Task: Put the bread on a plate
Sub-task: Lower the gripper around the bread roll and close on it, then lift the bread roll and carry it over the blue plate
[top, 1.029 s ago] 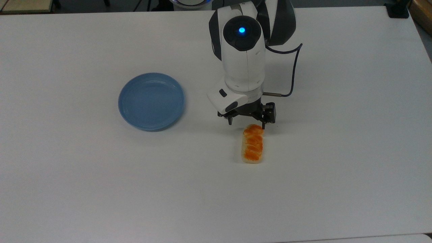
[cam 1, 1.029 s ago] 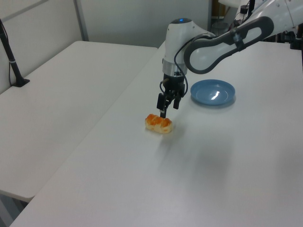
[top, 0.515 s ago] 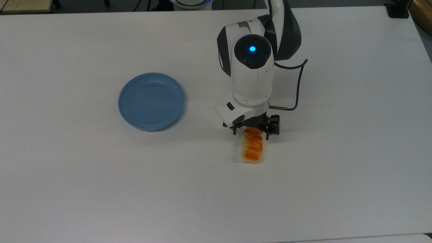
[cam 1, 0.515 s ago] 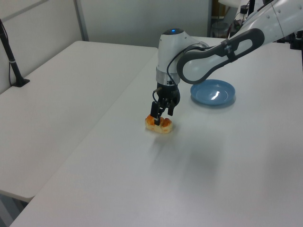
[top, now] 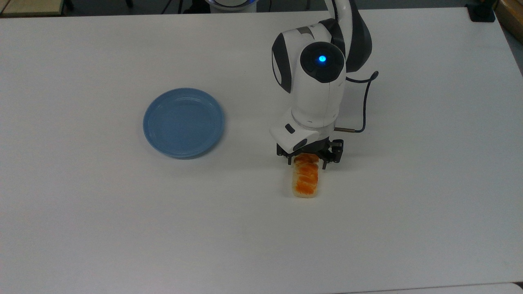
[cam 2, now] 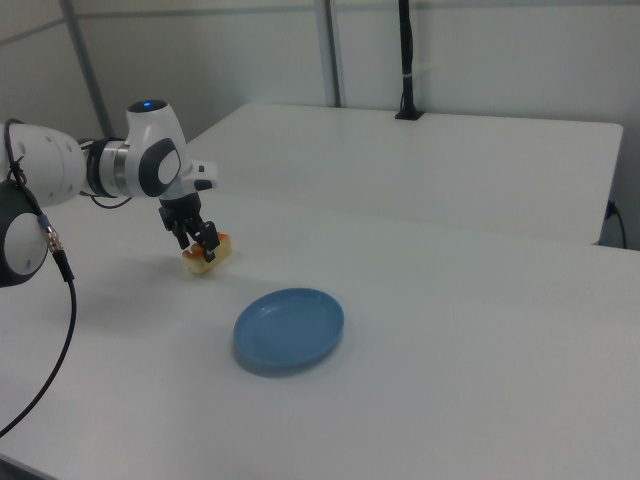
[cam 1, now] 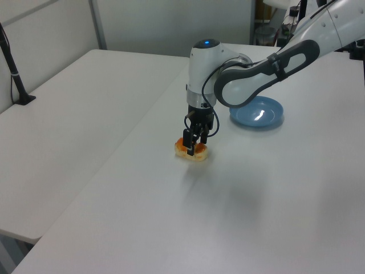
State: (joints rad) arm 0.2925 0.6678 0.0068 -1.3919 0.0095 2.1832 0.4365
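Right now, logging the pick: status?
End effector open, straddling bread at one end. Bread on table. Plate empty, path unobstructed.

Wide white table [top: 122, 228] bare all around. Round light-blue plastic plate [top: 183, 122] sits well apart from small orange-topped toy bread loaf [top: 305, 179], on top view's left. Flat table between them, nothing in way. Black two-finger gripper [top: 309, 162] low over loaf's far end, one finger each side. Thin dark cable [top: 365, 102] loops beside white arm on top view's right.
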